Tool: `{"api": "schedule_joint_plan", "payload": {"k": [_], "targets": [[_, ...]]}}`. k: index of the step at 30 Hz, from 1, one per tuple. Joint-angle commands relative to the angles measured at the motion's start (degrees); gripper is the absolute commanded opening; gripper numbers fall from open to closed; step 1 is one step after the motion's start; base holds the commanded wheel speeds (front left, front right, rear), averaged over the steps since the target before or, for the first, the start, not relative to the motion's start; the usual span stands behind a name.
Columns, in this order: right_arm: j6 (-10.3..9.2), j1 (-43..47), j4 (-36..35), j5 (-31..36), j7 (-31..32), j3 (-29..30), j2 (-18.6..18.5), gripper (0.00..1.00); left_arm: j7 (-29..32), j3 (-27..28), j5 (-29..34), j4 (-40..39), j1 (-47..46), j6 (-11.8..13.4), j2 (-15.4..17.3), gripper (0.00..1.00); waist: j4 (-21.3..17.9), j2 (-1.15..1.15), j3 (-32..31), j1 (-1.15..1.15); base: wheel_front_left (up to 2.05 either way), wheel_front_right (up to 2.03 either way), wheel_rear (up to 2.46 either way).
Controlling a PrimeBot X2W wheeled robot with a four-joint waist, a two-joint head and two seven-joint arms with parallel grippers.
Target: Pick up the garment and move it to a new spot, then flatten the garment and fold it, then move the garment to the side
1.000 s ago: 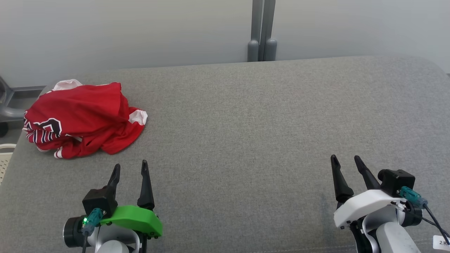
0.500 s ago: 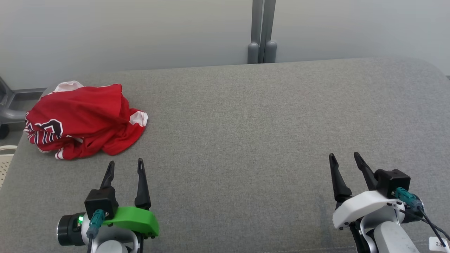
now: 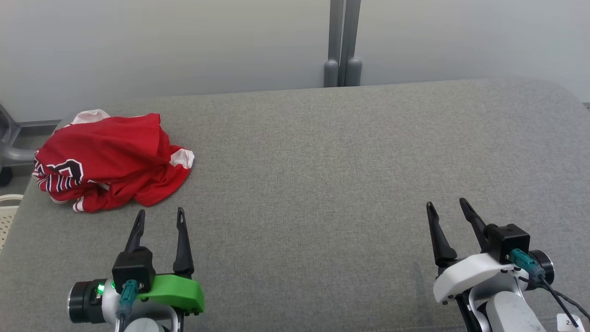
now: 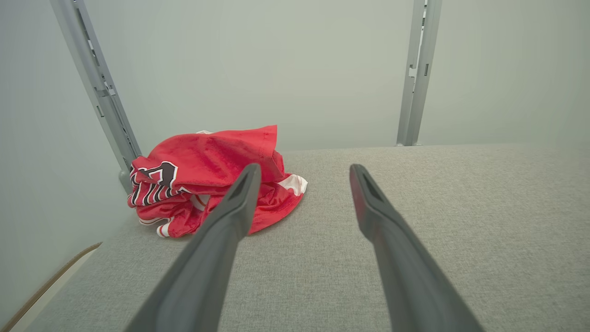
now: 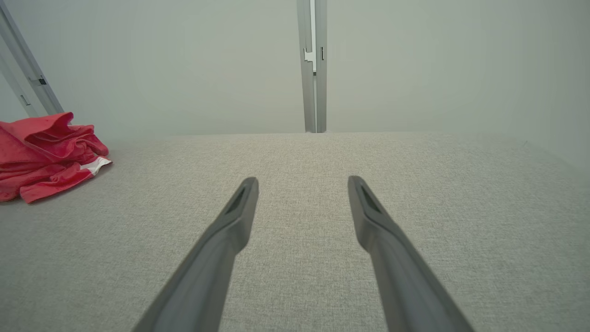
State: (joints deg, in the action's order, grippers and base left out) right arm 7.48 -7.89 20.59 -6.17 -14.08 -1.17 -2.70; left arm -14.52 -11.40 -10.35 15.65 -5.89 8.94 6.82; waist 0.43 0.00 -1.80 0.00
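Head view | garment (image 3: 110, 159): 1 | left gripper (image 3: 159, 216), right gripper (image 3: 446, 206): 2, both spread

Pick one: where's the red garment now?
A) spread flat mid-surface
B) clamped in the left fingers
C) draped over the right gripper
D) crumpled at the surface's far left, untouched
D: the garment lies bunched on the grey surface ahead of the open left gripper, clear of its fingers.
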Motion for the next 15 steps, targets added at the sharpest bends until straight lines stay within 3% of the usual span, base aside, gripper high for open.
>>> {"api": "schedule_joint_plan", "payload": {"k": [1,15], "targets": [[0.02,0.0,-0.2,1.0,-0.5,0.0,-0.3,1.0,-0.3,0.1,1.1,-0.2,0.6,0.3,0.4,1.0,0.0,0.0,0.0,0.0,0.0,0.0,0.0],[0.01,0.8,-0.7,1.2,-1.3,0.3,-0.3,1.0,-0.7,1.3,2.0,-1.7,1.5,-0.5,0.8,1.0,0.2,0.0,-0.4,0.0,0.0,0.0,0.0]]}}
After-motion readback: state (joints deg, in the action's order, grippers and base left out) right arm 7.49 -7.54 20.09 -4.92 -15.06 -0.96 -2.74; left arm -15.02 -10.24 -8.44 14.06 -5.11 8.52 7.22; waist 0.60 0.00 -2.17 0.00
